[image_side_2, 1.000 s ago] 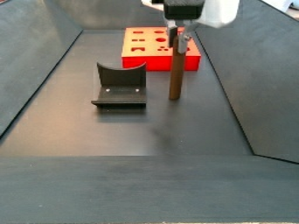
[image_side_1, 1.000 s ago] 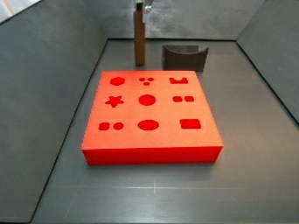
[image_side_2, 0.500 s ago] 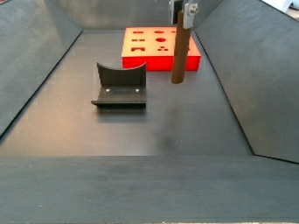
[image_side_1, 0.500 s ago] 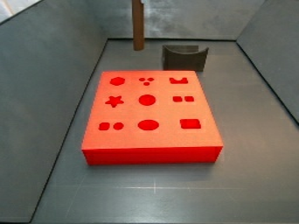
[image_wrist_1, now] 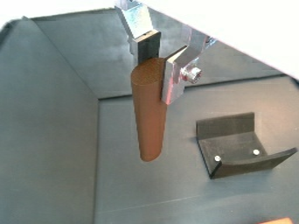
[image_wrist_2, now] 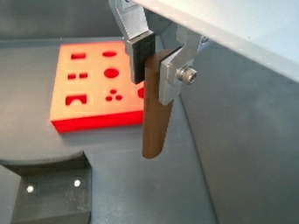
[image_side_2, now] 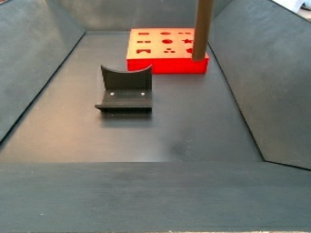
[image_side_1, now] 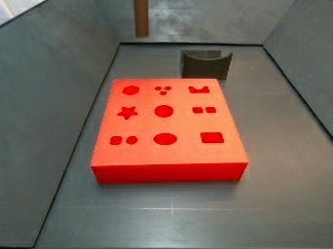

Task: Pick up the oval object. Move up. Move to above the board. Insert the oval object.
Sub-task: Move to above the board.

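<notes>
1. Well above the floor, the gripper (image_wrist_1: 158, 54) is clamped on the upper end of the oval peg (image_wrist_1: 149, 114); both wrist views show the silver finger plates (image_wrist_2: 167, 72) pressed against its sides, peg hanging straight down and clear of everything.
2. You only get the peg's lower part in the side views (image_side_1: 140, 17) (image_side_2: 203, 25); the gripper itself is out of frame there.
3. Step, as I read it: pick is done, lift is under way or nearly finished. Next is the traverse to above the red board (image_side_1: 169, 170).
4. Target is presumably the oval hole (image_side_1: 166, 139) in the row of the board farthest from the peg. You'll need the peg's cross-section lined up with the hole's long axis before descending; orientation can't be confirmed from these views.
5. Dark grey arch-shaped block (image_side_1: 205, 64) sits on the floor just beyond the board's far edge, near the peg's side. At this height the peg tip looks clear of it, so it shouldn't block the traverse.
6. Board top (image_wrist_2: 98, 83) is unoccupied; nothing else on the floor.
</notes>
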